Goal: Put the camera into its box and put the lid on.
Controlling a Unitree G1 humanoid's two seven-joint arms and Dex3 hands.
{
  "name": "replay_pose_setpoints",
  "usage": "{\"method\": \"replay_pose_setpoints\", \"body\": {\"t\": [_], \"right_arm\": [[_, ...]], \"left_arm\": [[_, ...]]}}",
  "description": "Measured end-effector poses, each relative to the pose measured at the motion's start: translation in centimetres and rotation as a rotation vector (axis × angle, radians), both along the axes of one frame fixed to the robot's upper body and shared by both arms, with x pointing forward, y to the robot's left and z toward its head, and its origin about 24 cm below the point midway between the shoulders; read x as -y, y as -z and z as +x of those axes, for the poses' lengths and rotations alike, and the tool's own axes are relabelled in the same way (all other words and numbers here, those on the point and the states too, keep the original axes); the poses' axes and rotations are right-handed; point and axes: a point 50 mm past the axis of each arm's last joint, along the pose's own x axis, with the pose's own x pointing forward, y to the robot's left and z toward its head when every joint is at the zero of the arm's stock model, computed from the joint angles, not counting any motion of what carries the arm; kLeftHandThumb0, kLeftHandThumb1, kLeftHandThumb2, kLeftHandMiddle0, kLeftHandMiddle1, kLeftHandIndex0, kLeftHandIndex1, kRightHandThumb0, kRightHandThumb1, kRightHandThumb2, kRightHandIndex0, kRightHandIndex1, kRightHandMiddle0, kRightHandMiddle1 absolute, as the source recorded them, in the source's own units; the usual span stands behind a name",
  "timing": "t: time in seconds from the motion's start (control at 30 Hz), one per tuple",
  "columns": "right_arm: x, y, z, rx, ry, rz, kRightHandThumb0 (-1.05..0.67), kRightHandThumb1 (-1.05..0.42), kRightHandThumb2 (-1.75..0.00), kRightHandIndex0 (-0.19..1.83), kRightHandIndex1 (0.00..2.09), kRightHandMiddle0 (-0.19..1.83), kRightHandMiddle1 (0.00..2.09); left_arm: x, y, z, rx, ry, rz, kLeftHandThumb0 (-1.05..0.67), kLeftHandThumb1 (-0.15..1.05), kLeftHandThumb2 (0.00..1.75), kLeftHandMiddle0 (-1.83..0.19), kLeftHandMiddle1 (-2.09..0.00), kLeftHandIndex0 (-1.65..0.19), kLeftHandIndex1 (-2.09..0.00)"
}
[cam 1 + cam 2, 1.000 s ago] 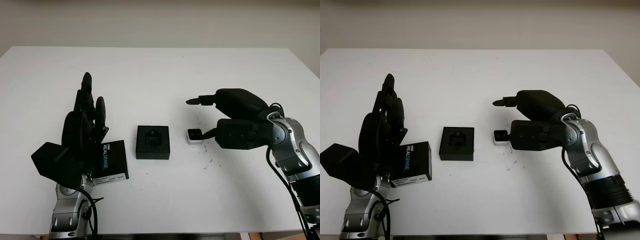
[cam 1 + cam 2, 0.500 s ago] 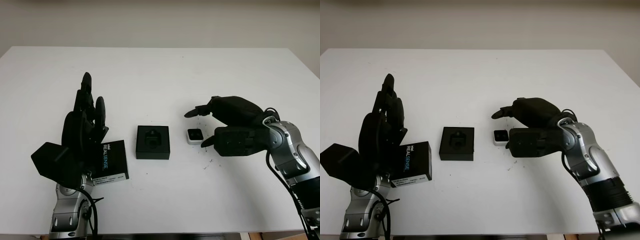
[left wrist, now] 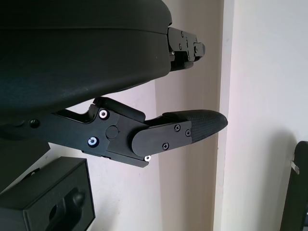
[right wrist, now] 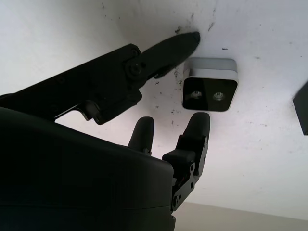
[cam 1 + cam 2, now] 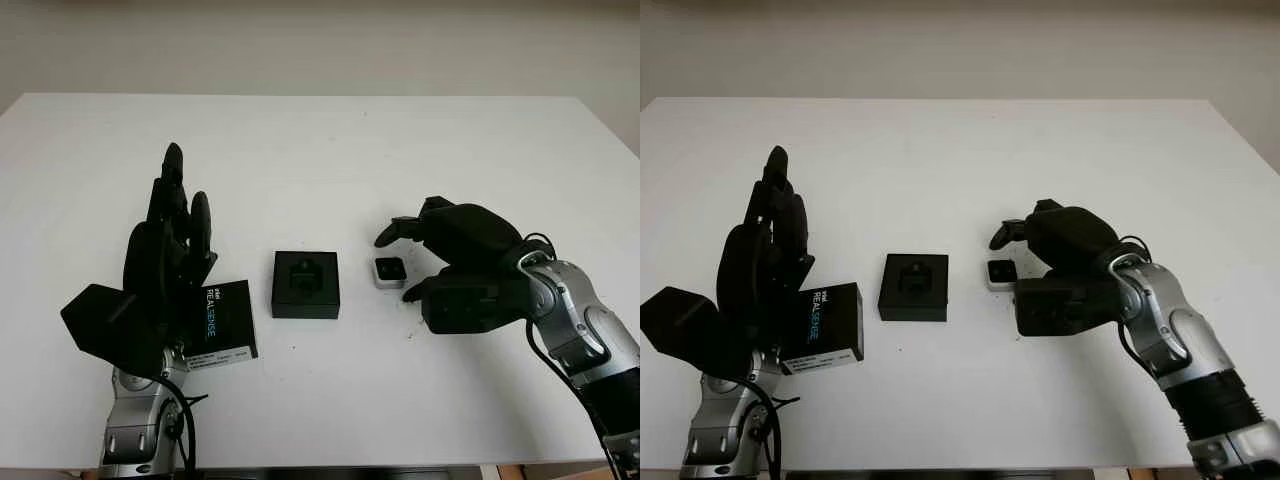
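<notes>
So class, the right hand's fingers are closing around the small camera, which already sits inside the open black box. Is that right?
Not quite. The camera lies on the table beside the open black box, not inside it, as the left eye view shows. The right hand is indeed around it.

This looks like a lab or test bench. A plain white table [image 5: 320,140] stands against a bare pale wall [image 5: 320,45], with no household or shop goods about. On it lie just 3 small items: a black box [image 5: 306,284], a black lid [image 5: 226,322] printed with a tech brand name, and a tiny white-cased camera [image 5: 389,271]. Dark scuff marks speckle the tabletop near the camera.
</notes>
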Motion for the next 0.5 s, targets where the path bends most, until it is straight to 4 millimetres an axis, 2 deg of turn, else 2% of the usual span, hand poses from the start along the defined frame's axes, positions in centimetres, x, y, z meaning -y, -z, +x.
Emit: {"method": "replay_pose_setpoints", "body": {"t": [0.1,0.37,0.5], "right_arm": [[0.0,0.3,-0.1,0.021,0.004,-0.003,-0.53,-0.82,-0.06,0.06,1.38,0.22,1.07],[0.0,0.8,-0.4,0.042,0.002,0.005,-0.49,-0.84,-0.06,0.11,1.42,0.26,1.14],[-0.2,1.3,-0.6,0.069,-0.002,0.039,-0.45,-0.86,-0.06,0.17,1.53,0.30,1.25]], "left_arm": [[0.0,0.0,0.0,-0.001,0.000,0.000,-0.60,1.05,0.56,-0.02,-0.06,-0.01,-0.05],[0.0,0.0,0.0,-0.001,0.000,0.000,-0.59,1.05,0.56,-0.01,-0.05,0.00,-0.05],[0.0,0.0,0.0,-0.003,0.000,-0.001,-0.60,1.05,0.55,-0.01,-0.05,0.00,-0.05]]}}
